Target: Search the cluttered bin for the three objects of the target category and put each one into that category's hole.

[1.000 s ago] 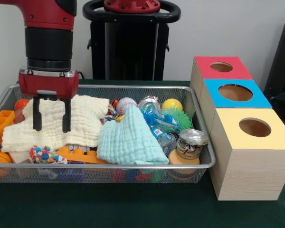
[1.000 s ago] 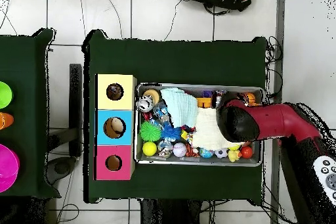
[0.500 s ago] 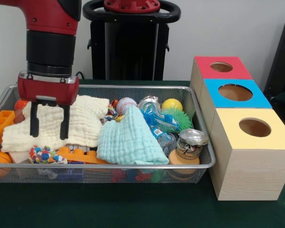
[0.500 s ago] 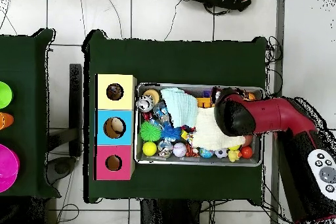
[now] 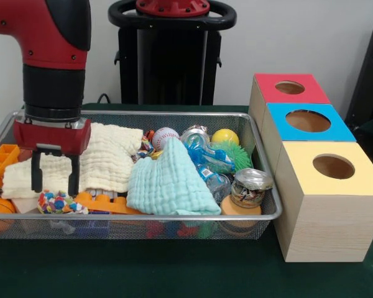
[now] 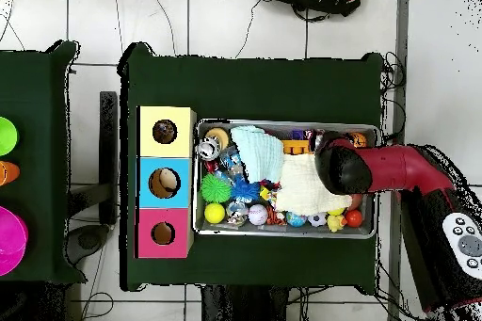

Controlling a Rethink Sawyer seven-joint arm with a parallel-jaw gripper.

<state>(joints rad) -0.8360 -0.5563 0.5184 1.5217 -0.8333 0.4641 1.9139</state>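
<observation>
Hovering over the wire bin's left end, the pincer hangs with fingers spread, empty, above a cream cloth. Red-topped, blue-topped and yellow-topped hole boxes stand along the table's right edge. No writing is legible.

Even, bright indoor light, no harsh shadows. Faint glare on the jar lid and red arm. Front view sharp; soft shading beneath the bin.
</observation>
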